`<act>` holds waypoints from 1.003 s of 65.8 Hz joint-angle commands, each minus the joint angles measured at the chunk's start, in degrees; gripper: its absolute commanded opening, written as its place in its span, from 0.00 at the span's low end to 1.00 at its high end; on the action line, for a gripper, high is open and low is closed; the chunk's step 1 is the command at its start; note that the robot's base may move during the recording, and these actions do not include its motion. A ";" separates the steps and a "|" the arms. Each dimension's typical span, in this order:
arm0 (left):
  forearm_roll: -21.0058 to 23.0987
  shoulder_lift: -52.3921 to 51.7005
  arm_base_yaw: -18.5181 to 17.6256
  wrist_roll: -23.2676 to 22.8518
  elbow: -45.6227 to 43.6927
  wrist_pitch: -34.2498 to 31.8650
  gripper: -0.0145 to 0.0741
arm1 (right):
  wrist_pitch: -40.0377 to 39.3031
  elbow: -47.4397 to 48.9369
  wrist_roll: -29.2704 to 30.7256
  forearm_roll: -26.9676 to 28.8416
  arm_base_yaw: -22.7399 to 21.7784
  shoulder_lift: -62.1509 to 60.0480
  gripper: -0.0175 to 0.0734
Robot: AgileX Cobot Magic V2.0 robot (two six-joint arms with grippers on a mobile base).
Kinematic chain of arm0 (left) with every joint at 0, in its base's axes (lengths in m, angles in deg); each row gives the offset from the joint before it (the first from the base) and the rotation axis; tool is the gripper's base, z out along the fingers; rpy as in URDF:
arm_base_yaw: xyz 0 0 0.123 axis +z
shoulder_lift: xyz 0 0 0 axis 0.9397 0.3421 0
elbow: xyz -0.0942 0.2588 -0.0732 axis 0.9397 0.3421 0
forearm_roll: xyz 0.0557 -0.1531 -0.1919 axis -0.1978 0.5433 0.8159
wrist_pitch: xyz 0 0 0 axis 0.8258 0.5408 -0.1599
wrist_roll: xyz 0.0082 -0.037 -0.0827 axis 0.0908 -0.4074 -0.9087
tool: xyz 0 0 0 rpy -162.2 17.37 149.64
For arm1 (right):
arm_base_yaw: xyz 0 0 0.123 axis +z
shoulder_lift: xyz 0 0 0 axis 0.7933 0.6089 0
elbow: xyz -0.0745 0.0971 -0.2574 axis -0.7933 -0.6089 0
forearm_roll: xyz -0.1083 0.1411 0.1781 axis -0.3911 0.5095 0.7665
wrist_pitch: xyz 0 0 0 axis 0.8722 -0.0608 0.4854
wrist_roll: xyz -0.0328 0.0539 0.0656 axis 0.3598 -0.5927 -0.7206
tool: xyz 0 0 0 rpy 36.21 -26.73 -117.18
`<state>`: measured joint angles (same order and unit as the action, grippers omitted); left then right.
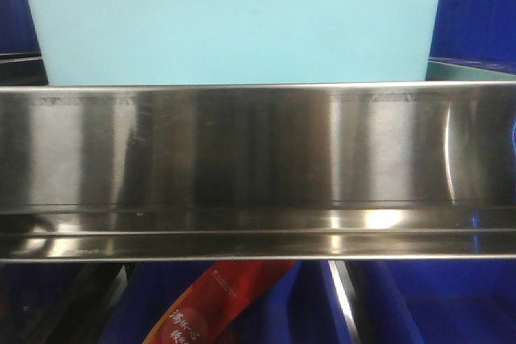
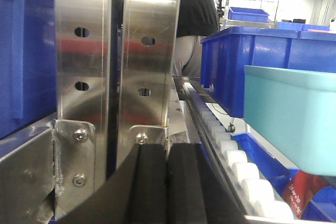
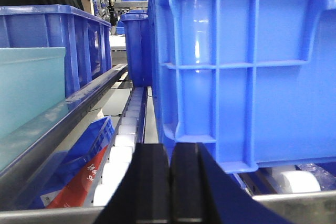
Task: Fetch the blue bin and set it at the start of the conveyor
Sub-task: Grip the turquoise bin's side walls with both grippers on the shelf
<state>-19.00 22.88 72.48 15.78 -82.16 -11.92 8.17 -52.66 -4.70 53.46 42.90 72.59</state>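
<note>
The blue bin is seen upright directly behind a steel shelf rail, by which its base is hidden. Dark bins are seen just beside it on both sides. Below the rail, a red packet with white characters is seen lying among further dark bins.

In the left wrist view, the left end effector is closed: its two black pads are pressed together and nothing is held between them. It is positioned before two perforated steel uprights. A track of white rollers is seen running away to its right, and the blue bin is found further right, well apart from the pads. A person in black is partly seen behind the uprights.

In the right wrist view, the right end effector is likewise closed on nothing. A large ribbed bin is seen near it on the right, and the blue bin is found at the far left edge, apart from the pads.
</note>
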 commanded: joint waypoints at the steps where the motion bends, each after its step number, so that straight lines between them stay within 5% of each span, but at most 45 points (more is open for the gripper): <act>1: 0.10 -0.21 0.18 0.01 -0.18 -0.85 0.04 | -1.23 0.05 0.29 0.06 -0.04 -0.23 0.01; 49: 0.10 -0.21 0.18 0.01 -0.18 -1.32 0.04 | -1.35 0.05 0.29 0.06 -0.04 -0.23 0.01; 66: 0.10 -0.21 0.18 0.01 -0.18 -7.80 0.04 | -4.15 0.05 0.29 0.06 -0.04 -0.23 0.01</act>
<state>-19.00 22.88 72.48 15.78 -82.16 -15.92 6.49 -52.66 -4.70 53.46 42.90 72.55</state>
